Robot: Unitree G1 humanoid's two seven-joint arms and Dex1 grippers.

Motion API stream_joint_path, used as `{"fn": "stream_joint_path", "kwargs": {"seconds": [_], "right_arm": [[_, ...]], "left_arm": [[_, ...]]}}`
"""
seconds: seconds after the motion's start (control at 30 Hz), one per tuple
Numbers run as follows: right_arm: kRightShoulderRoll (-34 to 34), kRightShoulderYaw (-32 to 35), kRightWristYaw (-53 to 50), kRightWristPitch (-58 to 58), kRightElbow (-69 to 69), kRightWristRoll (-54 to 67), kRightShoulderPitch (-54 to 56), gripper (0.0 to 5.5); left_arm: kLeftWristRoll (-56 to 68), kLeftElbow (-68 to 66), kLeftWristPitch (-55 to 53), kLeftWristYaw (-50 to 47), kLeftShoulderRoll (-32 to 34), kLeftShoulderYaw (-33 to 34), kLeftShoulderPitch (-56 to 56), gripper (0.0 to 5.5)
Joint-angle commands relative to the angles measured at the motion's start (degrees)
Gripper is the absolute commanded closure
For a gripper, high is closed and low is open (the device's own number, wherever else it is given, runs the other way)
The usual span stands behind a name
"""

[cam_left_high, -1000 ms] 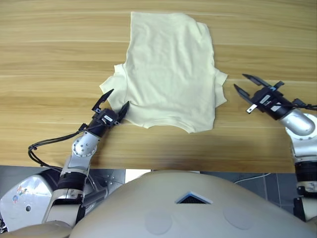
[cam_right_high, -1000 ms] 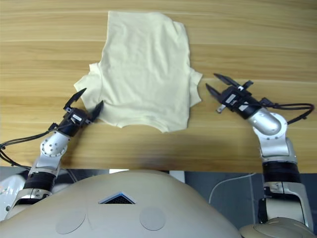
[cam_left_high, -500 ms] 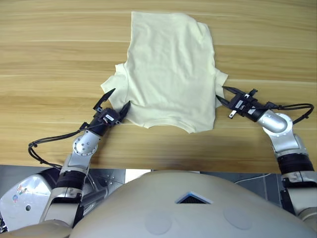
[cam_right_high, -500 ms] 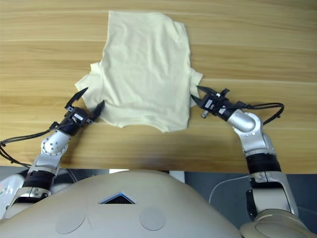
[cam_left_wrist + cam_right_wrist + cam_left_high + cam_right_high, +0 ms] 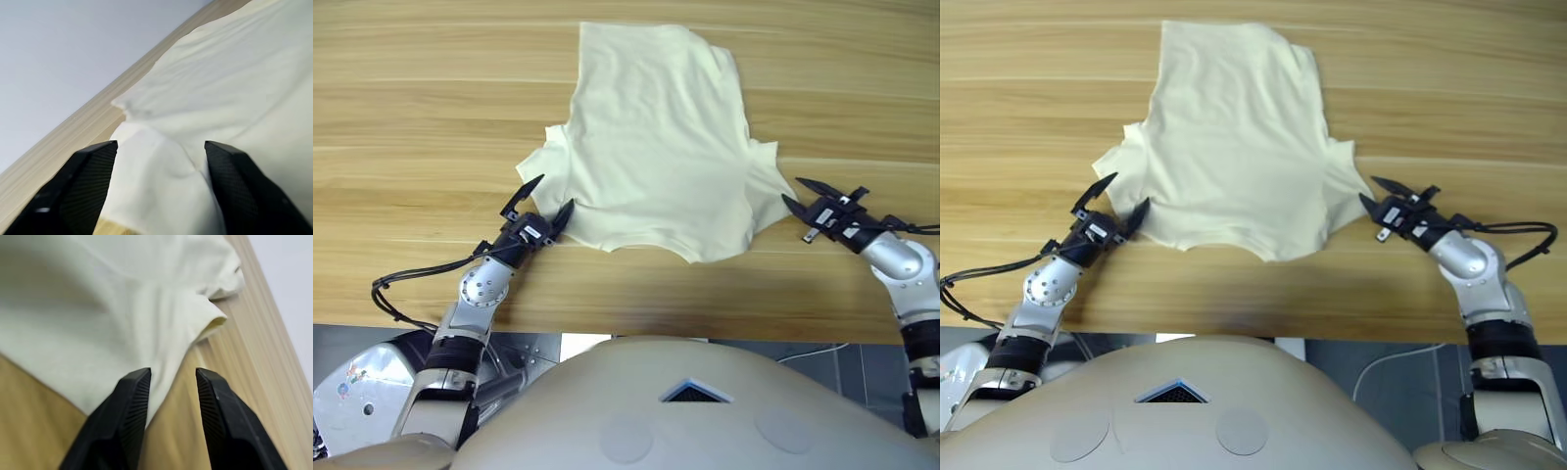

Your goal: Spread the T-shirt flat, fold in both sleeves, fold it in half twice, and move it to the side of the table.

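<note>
You have the cream T-shirt (image 5: 656, 137) lying mostly flat on a light, wood-grained worktop (image 5: 411, 98). At the T-shirt's left sleeve your left end effector (image 5: 553, 192) stands wide, astride the sleeve corner. At its right sleeve tip your right end effector (image 5: 791, 190) shows a narrow gap, with the cloth edge reaching into it. Past the T-shirt, beyond the worktop's edge, is a plain pale wall (image 5: 73, 49).

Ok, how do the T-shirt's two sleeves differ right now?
The left sleeve sits short and rumpled against the T-shirt body; the right sleeve is drawn out to a point. The left sleeve lies between the left gripper's open jaws; the right sleeve's tip reaches the right gripper. Both lie on the table, neither folded in.
</note>
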State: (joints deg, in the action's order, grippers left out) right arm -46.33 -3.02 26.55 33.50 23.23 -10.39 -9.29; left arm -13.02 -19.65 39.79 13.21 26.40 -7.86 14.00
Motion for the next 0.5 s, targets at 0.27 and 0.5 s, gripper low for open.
{"fn": "stream_joint_path", "kwargs": {"seconds": [0.27, 0.5], "right_arm": [[-0.4, 1.2, -1.5, -1.5, 2.6, -1.3, -0.6, 3.77], [-4.8, 0.7, -6.3, -2.2, 6.8, -9.6, 6.4, 3.77]], "left_arm": [[-2.4, 3.0, -6.6, 2.3, -0.8, -5.0, 9.6, 2.20], [-1.8, 6.2, -7.7, 3.0, -1.6, -8.1, 11.6, 2.20]]}}
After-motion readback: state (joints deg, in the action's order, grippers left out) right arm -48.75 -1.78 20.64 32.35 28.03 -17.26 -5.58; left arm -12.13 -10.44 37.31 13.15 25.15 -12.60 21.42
